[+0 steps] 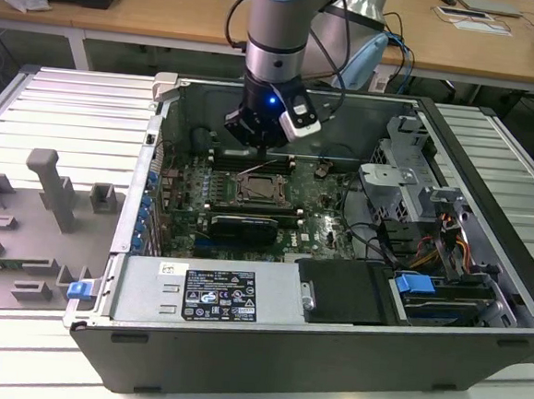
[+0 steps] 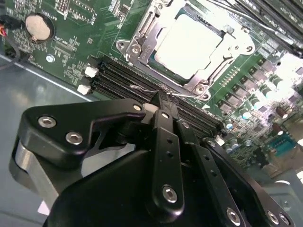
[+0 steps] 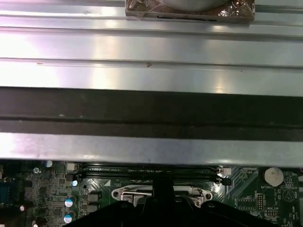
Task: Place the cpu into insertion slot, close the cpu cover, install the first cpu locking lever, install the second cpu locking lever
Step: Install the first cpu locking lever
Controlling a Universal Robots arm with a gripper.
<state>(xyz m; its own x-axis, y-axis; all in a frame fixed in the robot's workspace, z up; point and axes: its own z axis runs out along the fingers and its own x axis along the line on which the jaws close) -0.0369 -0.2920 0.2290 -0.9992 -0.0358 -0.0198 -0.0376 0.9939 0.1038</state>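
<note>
The cpu (image 2: pixel 191 40) lies in the insertion slot (image 1: pixel 263 190), its pale silver top showing through the cut-out of the cpu cover (image 2: pixel 142 45), which is down flat over it. A thin wire locking lever (image 2: pixel 142 88) stands off the board beside the socket, right at my fingertips. My gripper (image 2: pixel 163 100) is shut, its black fingers pressed together, with the wire crossing their tip. In the exterior view the gripper (image 1: pixel 264 148) hangs just behind the socket inside the open computer case. The first wrist view has the cover's metal edge (image 3: pixel 125 193) beside the finger.
Long black memory slots (image 2: pixel 118 75) run between my fingers and the socket. A coin battery (image 2: pixel 38 27) sits on the green board. The case wall (image 3: pixel 151 109) rises close behind. A power supply (image 1: pixel 204 292) and drive cage (image 1: pixel 397 187) flank the board; grey fixtures (image 1: pixel 50 187) stand outside.
</note>
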